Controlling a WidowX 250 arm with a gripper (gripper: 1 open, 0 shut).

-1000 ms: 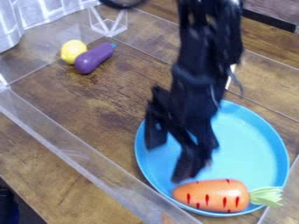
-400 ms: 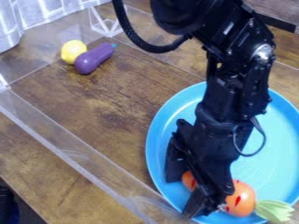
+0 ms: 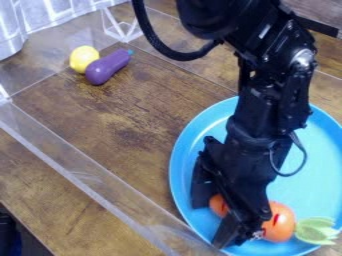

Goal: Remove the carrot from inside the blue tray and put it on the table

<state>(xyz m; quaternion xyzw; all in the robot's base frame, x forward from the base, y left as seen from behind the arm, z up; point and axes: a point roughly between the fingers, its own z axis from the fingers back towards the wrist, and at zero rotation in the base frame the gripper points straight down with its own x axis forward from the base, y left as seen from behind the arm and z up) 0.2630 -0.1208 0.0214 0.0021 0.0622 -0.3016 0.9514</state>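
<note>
The carrot [image 3: 277,223] lies in the near part of the blue tray [image 3: 315,130], orange with its pale green top [image 3: 318,230] pointing right. My black gripper [image 3: 227,208] points down onto it, and the arm hides the carrot's middle. Its fingers [image 3: 209,186] stand apart, open, and orange shows on both sides of the nearer finger. Whether the fingers touch the carrot I cannot tell. The tray rests on the dark wood table [image 3: 120,120].
A purple eggplant [image 3: 107,66] and a yellow ball [image 3: 84,57] lie together at the back left. A clear plastic wall [image 3: 80,165] runs along the table's near edge, close to the tray's rim. A black cable [image 3: 147,40] hangs behind the arm.
The gripper has come down and moved toward the near right of the tray, from beside the carrot to over it. The carrot has shifted a little to the right with the tray and is now partly covered.
</note>
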